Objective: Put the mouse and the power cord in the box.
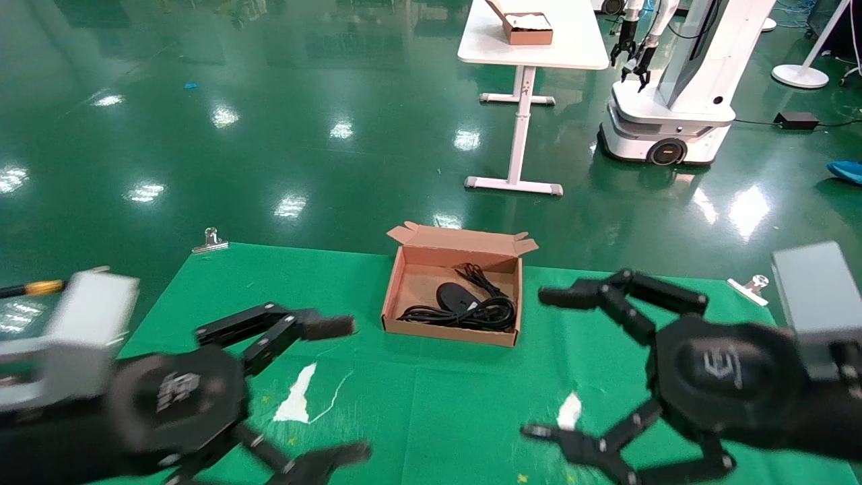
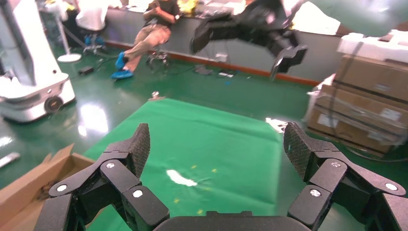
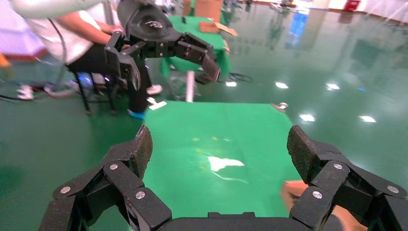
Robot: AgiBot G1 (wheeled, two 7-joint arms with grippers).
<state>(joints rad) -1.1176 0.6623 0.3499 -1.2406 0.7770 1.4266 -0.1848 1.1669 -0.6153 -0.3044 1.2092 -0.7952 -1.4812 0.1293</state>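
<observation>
The brown cardboard box (image 1: 397, 286) sits at the middle of the green cloth's far edge, flaps on its far edge. Inside lie the black oval mouse (image 1: 452, 295) and the coiled black power cord (image 1: 488, 313). My left gripper (image 1: 347, 391) hovers open above the cloth to the box's near left, nothing between its fingers. My right gripper (image 1: 549, 364) hovers open to the box's near right, also empty. In the left wrist view the left gripper (image 2: 216, 144) is wide open, a box corner (image 2: 29, 185) at the edge. In the right wrist view the right gripper (image 3: 219, 144) is wide open, a box corner (image 3: 293, 190) beside one finger.
The green cloth (image 1: 438, 417) has white torn patches (image 1: 296, 397) and is held by metal clips (image 1: 210, 241) at its far corners. Beyond stand a white table (image 1: 532, 40) with a small reddish-brown box (image 1: 525, 27) and another white robot (image 1: 673, 101). A seated person (image 2: 154, 29) and stacked cartons (image 2: 365, 106) are nearby.
</observation>
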